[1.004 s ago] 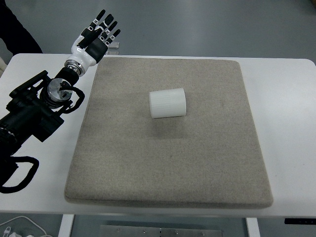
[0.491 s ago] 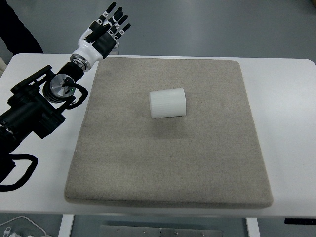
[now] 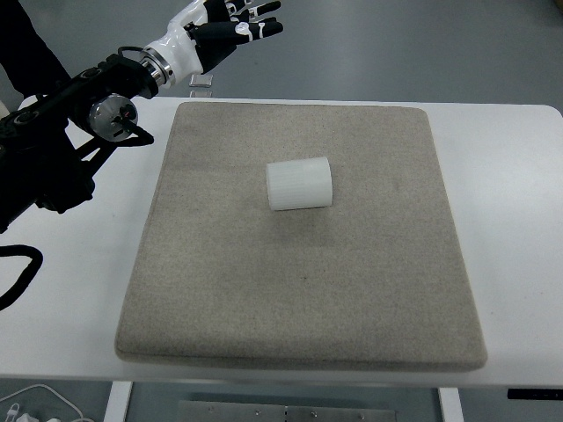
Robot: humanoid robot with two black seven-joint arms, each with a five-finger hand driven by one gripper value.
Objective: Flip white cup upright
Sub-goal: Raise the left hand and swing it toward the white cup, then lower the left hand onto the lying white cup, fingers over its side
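Note:
A white ribbed cup [image 3: 299,184] lies on its side near the middle of the grey felt mat [image 3: 299,299]. My left hand [image 3: 230,26] is at the top of the view, beyond the mat's far left corner and above the table's back edge. Its fingers are spread and hold nothing. It is well away from the cup, up and to the left of it. The black left arm [image 3: 62,132] comes in from the left edge. The right arm does not show.
The mat lies on a white table [image 3: 510,220]. A small grey object [image 3: 201,83] sits at the table's back edge under the hand. A dark sleeve or garment [image 3: 26,48] shows at the top left corner. Cables lie at the lower left.
My left hand has risen and swung right, from beside the mat's far left corner to above the table's back edge. The cup has not moved.

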